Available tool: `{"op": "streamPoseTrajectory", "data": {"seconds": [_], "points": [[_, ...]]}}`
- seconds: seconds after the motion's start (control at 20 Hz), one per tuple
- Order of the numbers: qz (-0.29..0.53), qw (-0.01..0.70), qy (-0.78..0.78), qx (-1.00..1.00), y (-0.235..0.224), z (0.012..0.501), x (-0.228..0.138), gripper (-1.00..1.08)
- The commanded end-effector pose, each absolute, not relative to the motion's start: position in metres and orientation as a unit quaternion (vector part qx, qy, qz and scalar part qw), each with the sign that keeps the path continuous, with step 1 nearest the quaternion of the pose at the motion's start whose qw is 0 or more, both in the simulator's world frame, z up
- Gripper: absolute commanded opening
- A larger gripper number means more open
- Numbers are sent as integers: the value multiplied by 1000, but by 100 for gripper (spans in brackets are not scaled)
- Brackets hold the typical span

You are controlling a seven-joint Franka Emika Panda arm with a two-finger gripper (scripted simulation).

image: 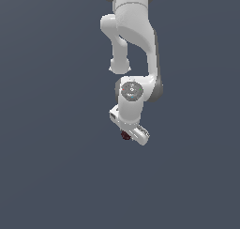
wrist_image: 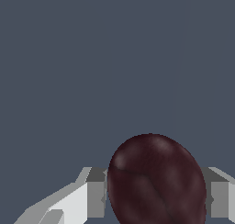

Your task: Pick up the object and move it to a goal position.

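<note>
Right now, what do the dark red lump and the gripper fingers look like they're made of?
The object: a dark maroon, smooth, slightly glossy skin with faint creases and soft highlights, fruit-like or rubbery; the render leaves it open. The fingers: flat, matte grey-white blocks with sharp edges, like hard plastic or painted metal. The gripper body is the same plain white.

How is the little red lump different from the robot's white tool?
The lump is dark maroon; the tool is white and grey. The lump is round and smooth-edged; the tool is blocky, with flat fingers on either side of it. In the exterior view the lump is tiny, far smaller than the tool. Both sit together at the arm's end.
</note>
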State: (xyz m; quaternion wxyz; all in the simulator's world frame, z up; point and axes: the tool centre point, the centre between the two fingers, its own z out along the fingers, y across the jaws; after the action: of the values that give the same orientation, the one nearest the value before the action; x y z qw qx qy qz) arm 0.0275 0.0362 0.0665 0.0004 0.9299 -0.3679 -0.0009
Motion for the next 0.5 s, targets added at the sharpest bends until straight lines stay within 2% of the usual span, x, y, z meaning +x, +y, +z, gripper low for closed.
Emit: {"op": "streamPoseTrajectory", "data": {"seconds": [0.0,0.45], "points": [[0,0,-368,930,31,85,34,-100],[0,0,-368,930,10,166,66,-100]]}}
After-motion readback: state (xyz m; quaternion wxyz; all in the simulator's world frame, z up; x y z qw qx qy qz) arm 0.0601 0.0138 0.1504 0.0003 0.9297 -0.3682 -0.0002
